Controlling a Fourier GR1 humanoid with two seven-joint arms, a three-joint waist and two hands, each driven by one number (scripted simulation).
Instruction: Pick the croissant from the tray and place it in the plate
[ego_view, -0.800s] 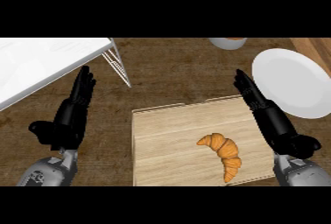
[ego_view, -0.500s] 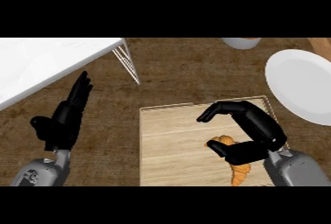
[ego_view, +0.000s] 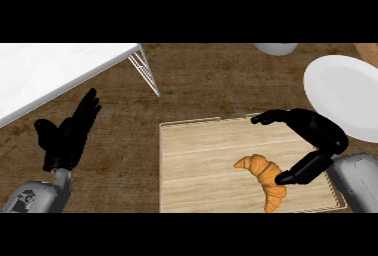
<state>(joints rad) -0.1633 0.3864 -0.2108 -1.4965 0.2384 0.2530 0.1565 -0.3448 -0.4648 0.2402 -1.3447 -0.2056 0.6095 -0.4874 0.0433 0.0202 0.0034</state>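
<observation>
Croissant (ego_view: 264, 177) lies on the wooden tray (ego_view: 199, 165), long axis running upper left to lower right. Right hand (ego_view: 314, 135) arches above it, fingers curled, nothing gripped, thumb touching its right flank. Left hand (ego_view: 65, 136) rests well apart, fingers straight. Plate (ego_view: 347, 95) lies beyond the tray's right edge.

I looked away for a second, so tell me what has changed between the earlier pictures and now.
The right hand swung in over the tray and curled down beside the croissant, thumb touching it; not yet lifted. The left hand stayed open at the left, and the plate is unchanged.
</observation>
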